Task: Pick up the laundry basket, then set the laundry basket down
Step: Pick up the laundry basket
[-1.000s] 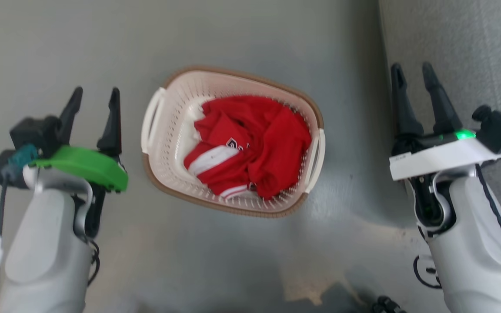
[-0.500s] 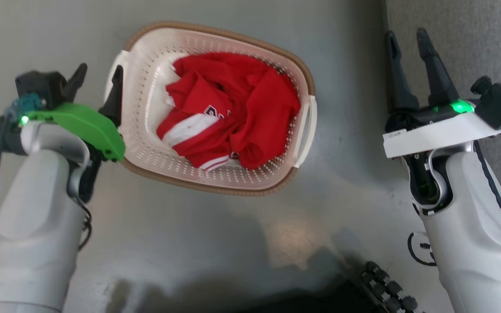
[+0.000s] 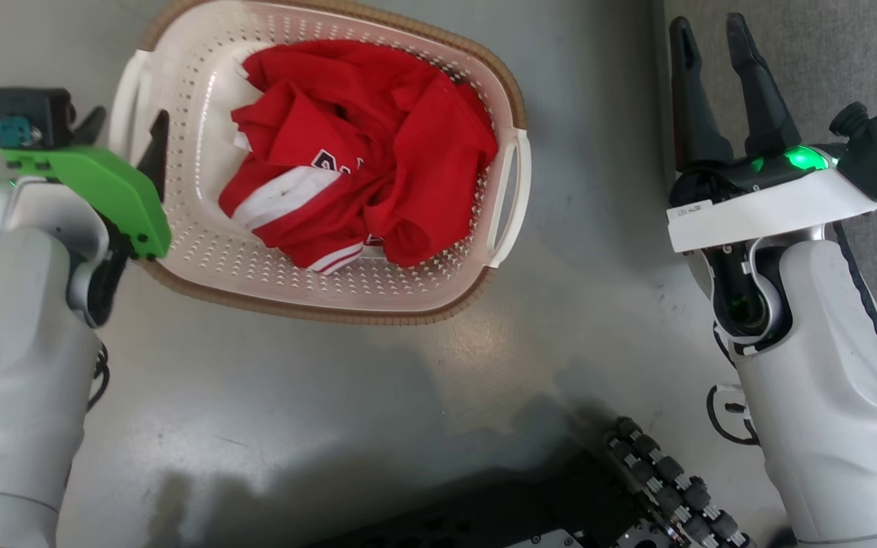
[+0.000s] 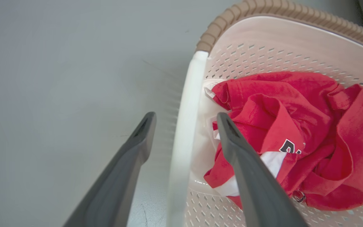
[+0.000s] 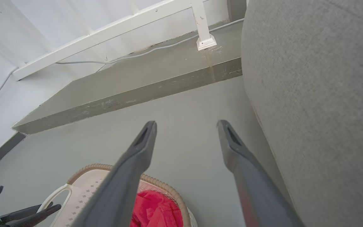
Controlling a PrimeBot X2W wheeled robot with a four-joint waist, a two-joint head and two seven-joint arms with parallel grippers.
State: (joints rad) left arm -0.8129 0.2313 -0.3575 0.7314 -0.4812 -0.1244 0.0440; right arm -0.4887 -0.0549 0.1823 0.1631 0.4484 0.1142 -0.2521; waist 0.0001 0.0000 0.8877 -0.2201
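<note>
Here the left gripper (image 4: pixel 184 121) was spread wide, its two fingers (image 4: pixel 128 170) straddling the white side handle (image 4: pixel 187 104) of the laundry basket (image 3: pixel 408 293) without pinching it. One finger was outside the wall, the other inside, over a crumpled red shirt (image 4: pixel 295 110). The basket sat on the grey floor (image 3: pixel 332 396), just right of that gripper. Further right, the right gripper (image 3: pixel 709 46) hung parted and empty, apart from the far handle (image 3: pixel 511 190) and beside grey upholstery (image 3: pixel 827 61).

You see a grey floor (image 3: pixel 294 403); the laundry basket (image 3: pixel 271 274) rests directly on it, near grey upholstery (image 3: pixel 849 61).
</note>
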